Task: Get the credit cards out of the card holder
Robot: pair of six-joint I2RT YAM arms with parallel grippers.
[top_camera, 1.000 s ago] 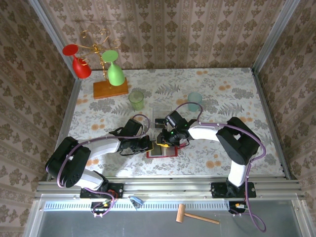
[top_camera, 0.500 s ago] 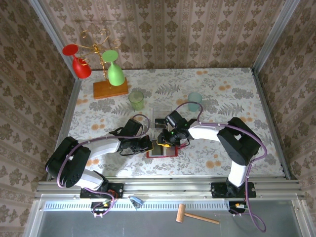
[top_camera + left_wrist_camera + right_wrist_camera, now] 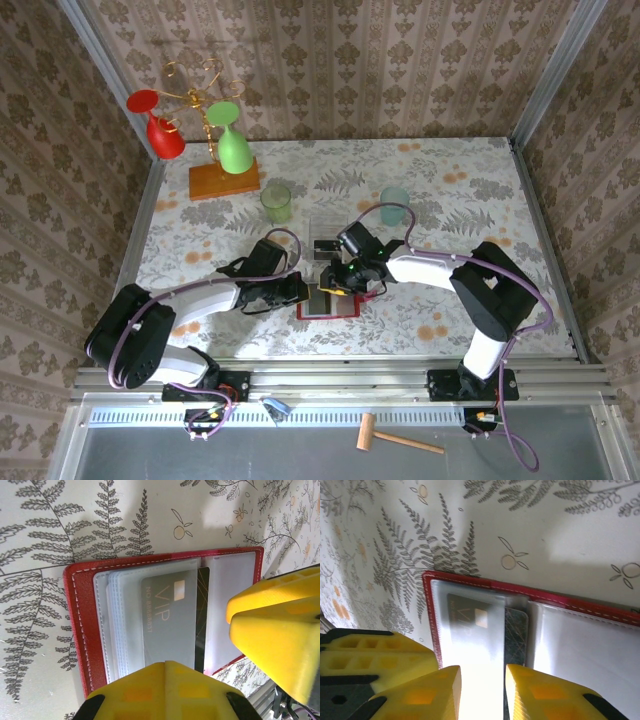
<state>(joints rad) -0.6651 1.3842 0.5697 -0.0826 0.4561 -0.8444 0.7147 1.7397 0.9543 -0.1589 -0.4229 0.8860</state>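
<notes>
The red card holder (image 3: 327, 304) lies open and flat on the floral table, its clear pockets facing up (image 3: 75, 620) (image 3: 470, 582). A grey VIP credit card (image 3: 170, 612) (image 3: 470, 617) sits in the middle pocket, with a dark credit card (image 3: 202, 625) (image 3: 516, 630) beside and partly under it. My left gripper (image 3: 298, 290) (image 3: 166, 687) is shut, its tips over the holder's near edge just below the grey card. My right gripper (image 3: 337, 283) (image 3: 482, 695) is open a little, one finger either side of the grey card's pocket, nothing clamped between them.
A clear plastic box (image 3: 325, 240) stands just behind the holder. A green cup (image 3: 276, 203) and a pale blue cup (image 3: 394, 203) stand further back. A rack with a red and a green glass (image 3: 222, 165) is at the back left.
The right arm's elbow has shifted slightly to the right. Both grippers stay over the holder with the same jaw opening.
</notes>
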